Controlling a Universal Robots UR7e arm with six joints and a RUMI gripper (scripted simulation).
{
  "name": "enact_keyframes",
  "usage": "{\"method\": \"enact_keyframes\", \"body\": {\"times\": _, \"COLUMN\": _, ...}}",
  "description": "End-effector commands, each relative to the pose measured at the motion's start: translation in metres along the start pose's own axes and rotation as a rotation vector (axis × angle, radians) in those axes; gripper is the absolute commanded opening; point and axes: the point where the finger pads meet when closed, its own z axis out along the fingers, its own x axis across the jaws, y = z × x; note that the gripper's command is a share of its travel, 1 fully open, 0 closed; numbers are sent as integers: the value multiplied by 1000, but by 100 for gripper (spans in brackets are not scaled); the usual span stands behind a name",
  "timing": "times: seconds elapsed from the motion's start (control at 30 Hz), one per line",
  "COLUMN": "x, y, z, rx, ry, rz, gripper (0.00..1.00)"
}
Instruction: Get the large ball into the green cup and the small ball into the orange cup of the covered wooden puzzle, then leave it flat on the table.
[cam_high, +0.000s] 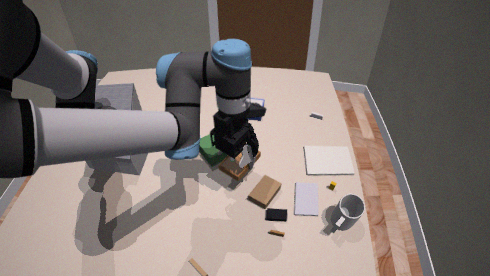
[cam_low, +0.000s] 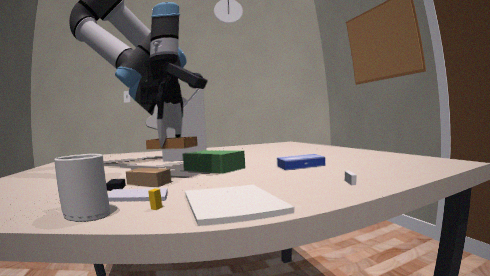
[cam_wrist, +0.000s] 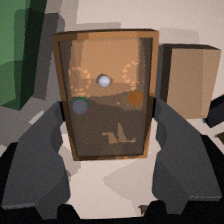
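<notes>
My gripper (cam_high: 245, 158) (cam_low: 170, 132) (cam_wrist: 107, 100) is shut on the covered wooden puzzle (cam_high: 234, 169) (cam_low: 172, 143) (cam_wrist: 107, 127), gripping its two long sides. It holds the puzzle a little above the table, roughly level. In the wrist view a grey ball (cam_wrist: 80, 105) sits in the green cup at the puzzle's left. A small white ball (cam_wrist: 103, 80) lies loose in the middle, above the cups. The orange cup (cam_wrist: 135, 98) at the right looks empty.
A green block (cam_high: 210, 153) (cam_low: 214, 161) (cam_wrist: 15, 50) lies just beside the puzzle, and a brown box (cam_high: 265, 190) (cam_low: 148, 176) (cam_wrist: 187, 80) on its other side. A white slab (cam_high: 328, 160) (cam_low: 237, 202), a grey mug (cam_high: 350, 210) (cam_low: 81, 186), a blue box (cam_low: 301, 161) and small blocks lie further off.
</notes>
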Motion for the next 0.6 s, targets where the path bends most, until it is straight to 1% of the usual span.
{"method": "enact_keyframes", "body": {"times": 0.0, "x": 0, "y": 0, "z": 0, "rx": -12, "ry": 1, "rz": 0, "gripper": 44}}
{"method": "enact_keyframes", "body": {"times": 0.47, "x": 0, "y": 0, "z": 0, "rx": 0, "ry": 3, "rz": 0, "gripper": 44}}
{"method": "enact_keyframes", "body": {"times": 0.5, "x": 0, "y": 0, "z": 0, "rx": -8, "ry": 19, "rz": 0, "gripper": 44}}
{"method": "enact_keyframes", "body": {"times": 0.57, "x": 0, "y": 0, "z": 0, "rx": 0, "ry": 16, "rz": 0, "gripper": 44}}
